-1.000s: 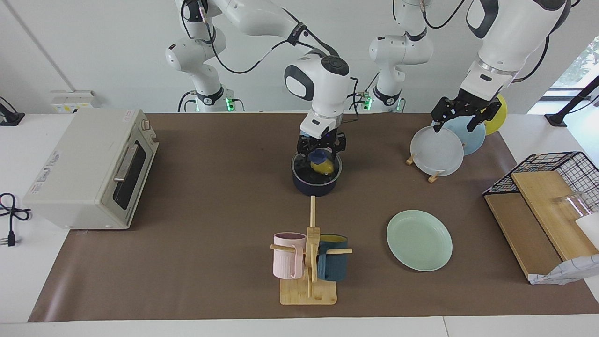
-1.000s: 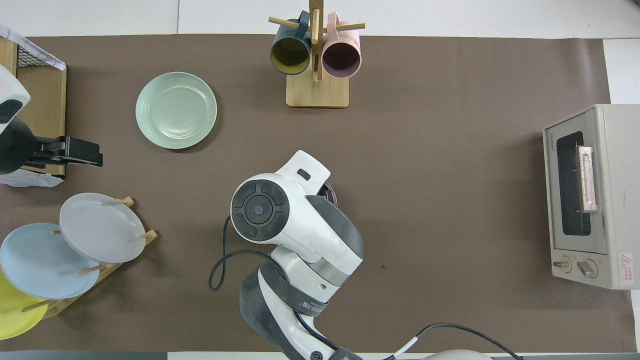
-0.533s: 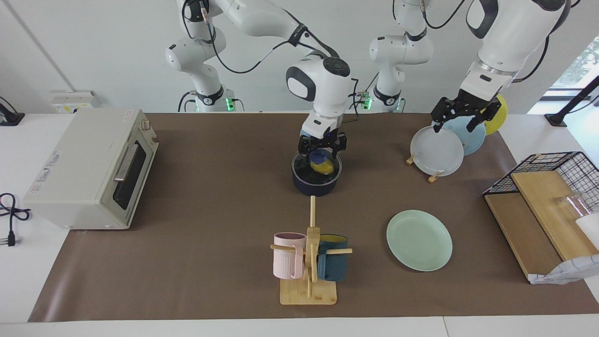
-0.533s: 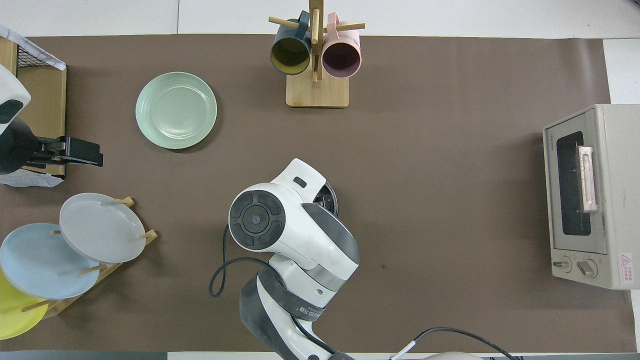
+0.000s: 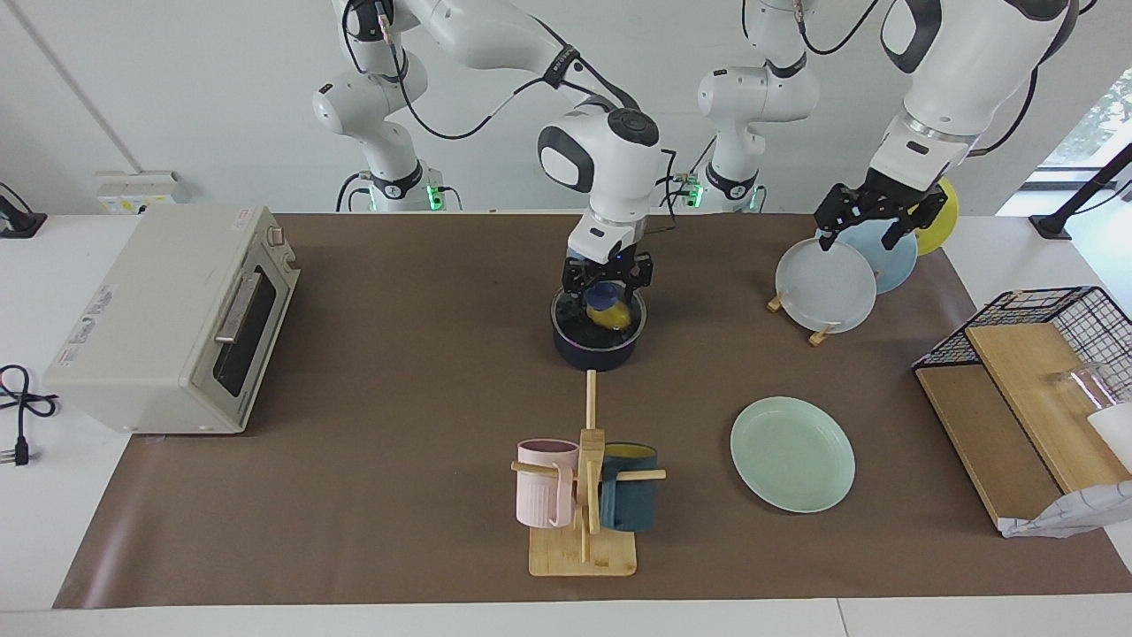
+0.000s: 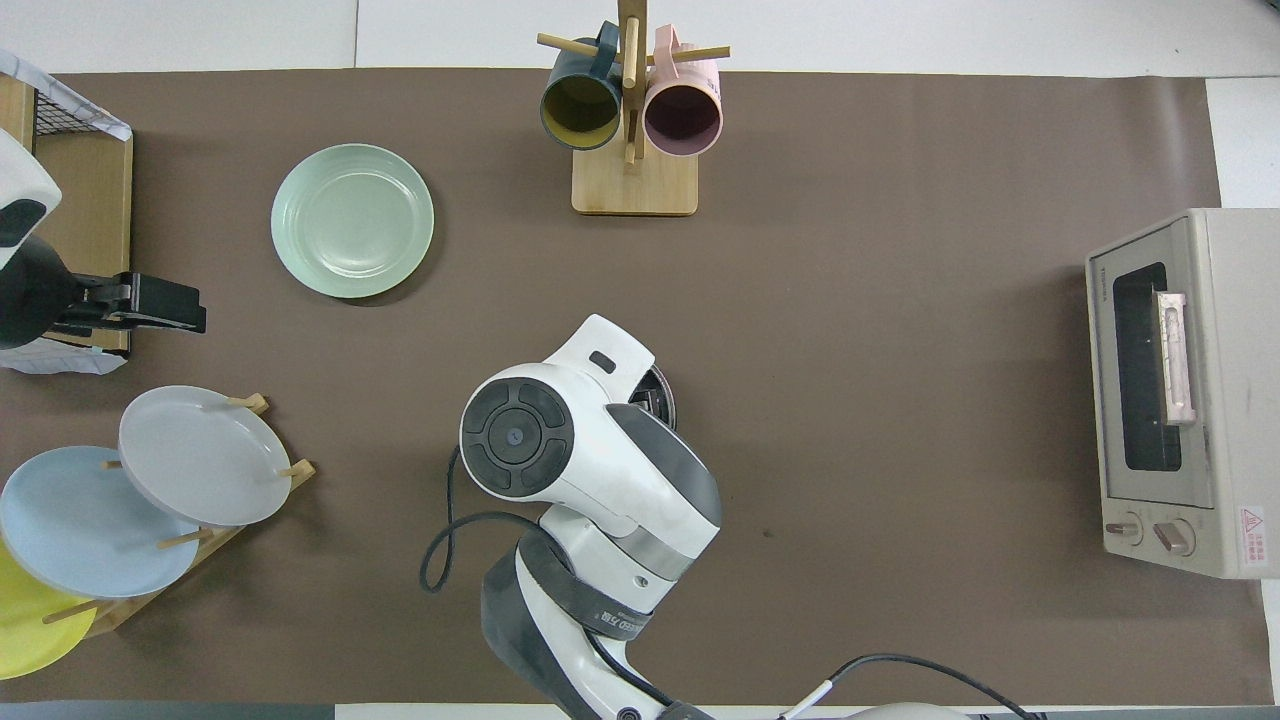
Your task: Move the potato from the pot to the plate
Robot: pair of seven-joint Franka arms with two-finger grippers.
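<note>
Potato (image 5: 609,314) in pot (image 5: 598,341); right gripper (image 5: 608,295) down over it, grip unclear. Arm barely shifted since last second. Left gripper (image 5: 871,227) apart, waiting over plate rack (image 5: 818,334). Plate (image 5: 792,454) awaits.

the right gripper (image 5: 608,285) is down at the mouth of the dark navy round pot (image 5: 598,341), over the small yellow potato (image 5: 610,315), whether it grips it unclear; the pot's wall rings it on every side, open only upward; bare brown mat lies between the pot and the pale mint-green round plate (image 5: 792,453); the wooden mug tree with a pink and a dark blue mug (image 5: 584,495) stands beside that stretch, farther from the robots than the pot; the left gripper (image 5: 871,221) hangs over the wooden rack of grey, light blue and yellow plates (image 5: 827,285), jaws apart, waiting, well off that path.
</note>
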